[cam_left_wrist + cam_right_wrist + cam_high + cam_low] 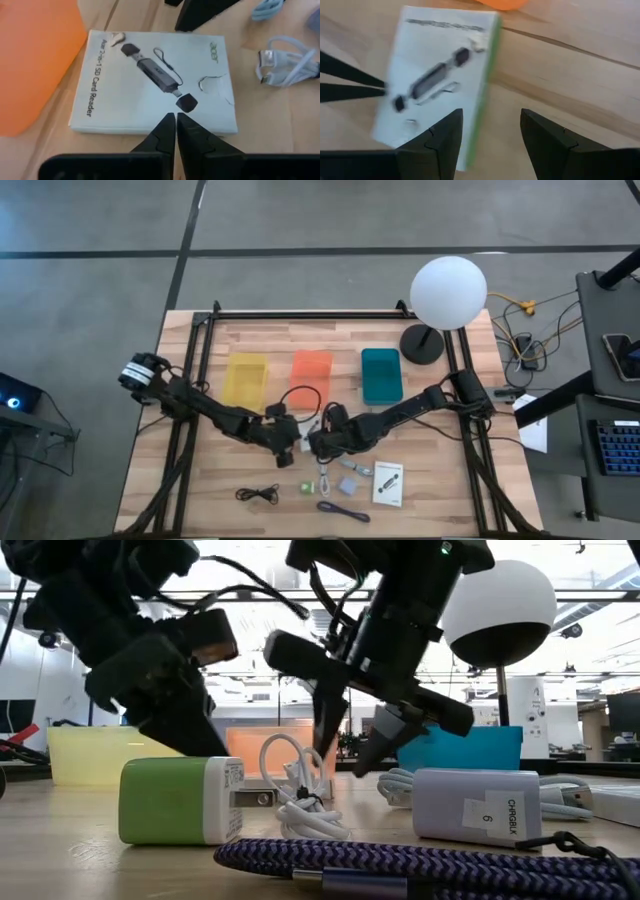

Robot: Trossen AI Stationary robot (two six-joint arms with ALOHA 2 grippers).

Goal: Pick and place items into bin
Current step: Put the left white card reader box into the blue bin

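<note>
White card reader box (pixel 155 82), black print

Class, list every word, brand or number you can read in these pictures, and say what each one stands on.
"Acer 2-in-1 SD Card Reader" and "acer": white card reader box.
"6" and "CHRGBLK": sticker on the lavender charger block.
Print on the second white card: too small to read.

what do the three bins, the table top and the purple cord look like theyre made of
The yellow bin, orange bin and teal bin look like smooth plastic; the yellow and orange walls show slightly translucent in the low view. The table top looks like butcher-block wood, with visible jointed strips and grain. The purple cord seems braided fabric sheathing, going by its woven herringbone pattern.
</note>
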